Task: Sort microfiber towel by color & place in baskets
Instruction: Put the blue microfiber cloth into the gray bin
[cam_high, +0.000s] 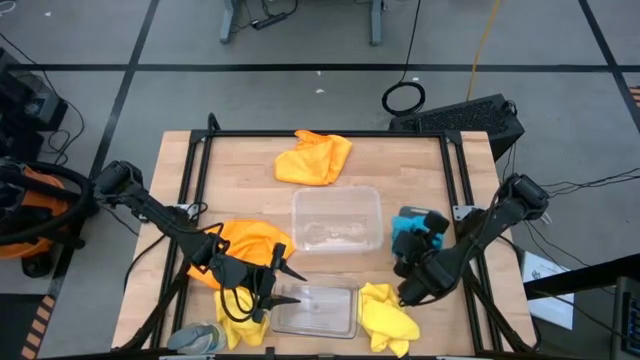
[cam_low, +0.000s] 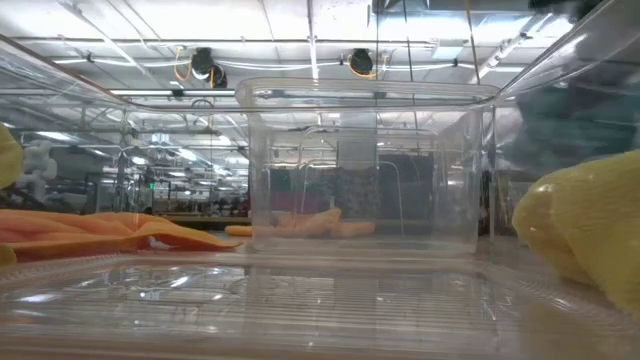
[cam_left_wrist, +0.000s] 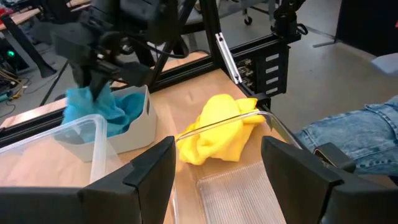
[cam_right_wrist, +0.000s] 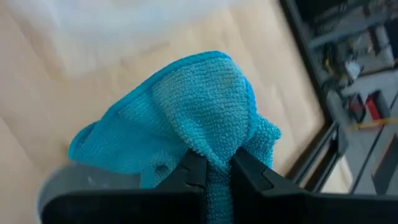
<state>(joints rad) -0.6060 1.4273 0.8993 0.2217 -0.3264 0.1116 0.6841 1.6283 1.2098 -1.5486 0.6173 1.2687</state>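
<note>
1. The blue towel (cam_right_wrist: 193, 112) looks light, soft and limp; it will likely drape and bunch, so a pinched fold at its raised middle seems the surest hold.
2. The right gripper (cam_right_wrist: 214, 167) has its fingers clamped together on a fold of that towel, which hangs over the narrow greyish basket (cam_left_wrist: 140, 127) at the right side of the surface (cam_high: 245, 180).
3. The left gripper (cam_left_wrist: 214, 165) waits with fingers apart above the near clear basket (cam_high: 315, 310); nothing lies between them.
4. A yellow towel (cam_left_wrist: 221, 127) lies just to the right of that basket.
</note>
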